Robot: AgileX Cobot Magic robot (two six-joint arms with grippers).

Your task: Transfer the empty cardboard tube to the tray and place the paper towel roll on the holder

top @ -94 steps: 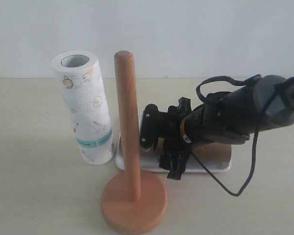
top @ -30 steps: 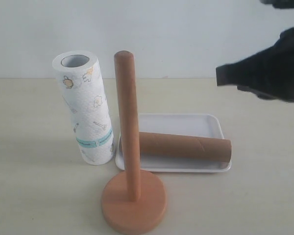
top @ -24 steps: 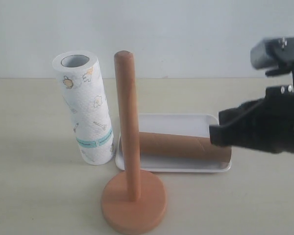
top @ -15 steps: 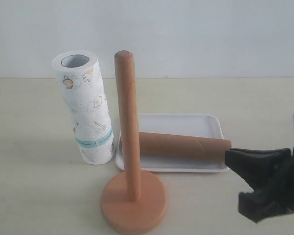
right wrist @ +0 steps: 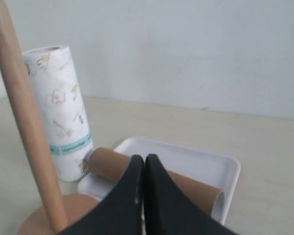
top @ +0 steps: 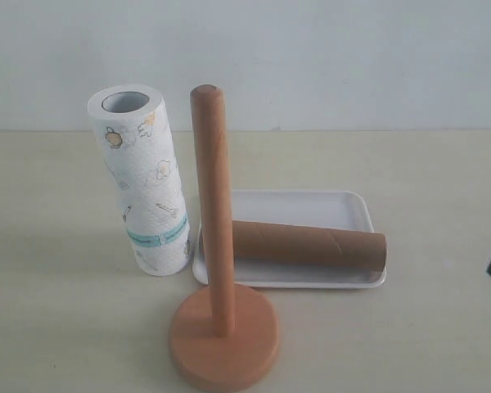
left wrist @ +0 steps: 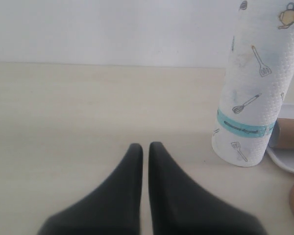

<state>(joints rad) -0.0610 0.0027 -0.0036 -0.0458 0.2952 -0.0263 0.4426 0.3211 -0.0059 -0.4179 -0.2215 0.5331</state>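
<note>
Pale beige worktop (top: 57, 327) before a plain white wall: the empty cardboard tube (top: 311, 244) lay on its side in the tray (top: 311, 203), stretched along the near rim from end to end; by the look of it, the first half of the job was done. The paper towel roll (top: 143, 188) stood on end on the worktop, just beside the tray's left end and close to the holder (top: 223, 340); the holder's upright post was bare, so seating the roll on it appeared to be all that was left.

Neither arm reached over the things in the exterior view; only a dark sliver showed at that view's right edge. The left fingers (left wrist: 130, 171) hung low over bare worktop, pointing roughly level, with the roll ahead and off to one side; they were drawn together to a thin slit and held nothing. The right fingers (right wrist: 130, 191) were likewise pressed close and empty, aimed slightly downward toward the tray and tube, with the holder's post and the roll off to the left; the roll was untouched by either arm.
</note>
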